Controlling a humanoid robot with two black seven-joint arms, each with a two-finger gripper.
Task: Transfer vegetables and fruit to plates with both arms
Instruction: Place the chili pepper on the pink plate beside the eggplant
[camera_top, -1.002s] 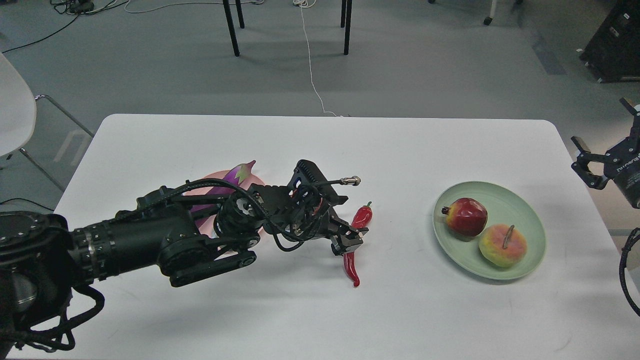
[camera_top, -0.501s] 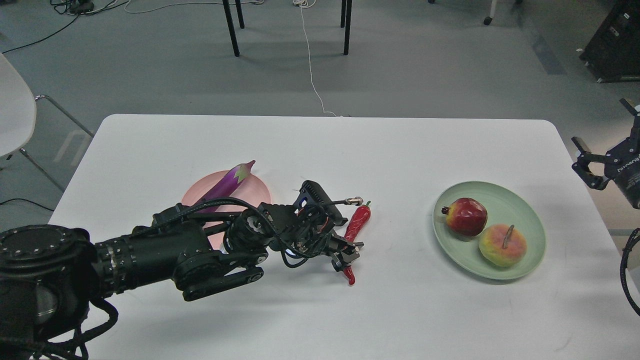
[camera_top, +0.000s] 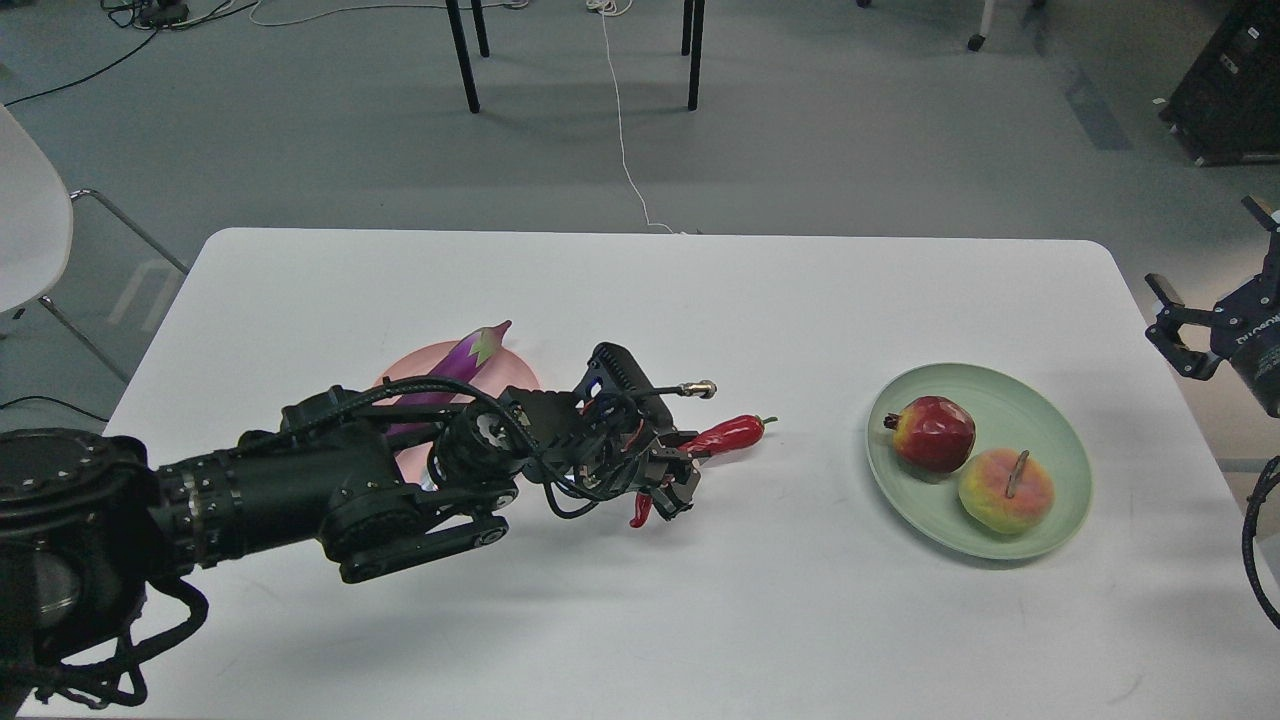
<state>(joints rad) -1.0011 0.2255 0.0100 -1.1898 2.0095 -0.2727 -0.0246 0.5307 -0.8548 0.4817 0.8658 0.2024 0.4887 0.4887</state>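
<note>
Chili (camera_top: 722, 437): gripped by the left pincer (camera_top: 672, 478) near the middle of the desk (camera_top: 640, 290), apparently lifted clear.
Long axis: roughly level, green stem toward the right edge, red tip hanging toward the near edge.
Step in hand: chili being carried, judged from the clenched grasp.
Next move: a swing toward the left edge to the pink plate (camera_top: 520, 378), beside the eggplant (camera_top: 455, 365), is called for.
Green plate (camera_top: 1060, 440): pomegranate (camera_top: 935, 432) and peach (camera_top: 1005, 490) already placed.
Right pincer (camera_top: 1185, 335): released, empty, beyond the right edge.
</note>
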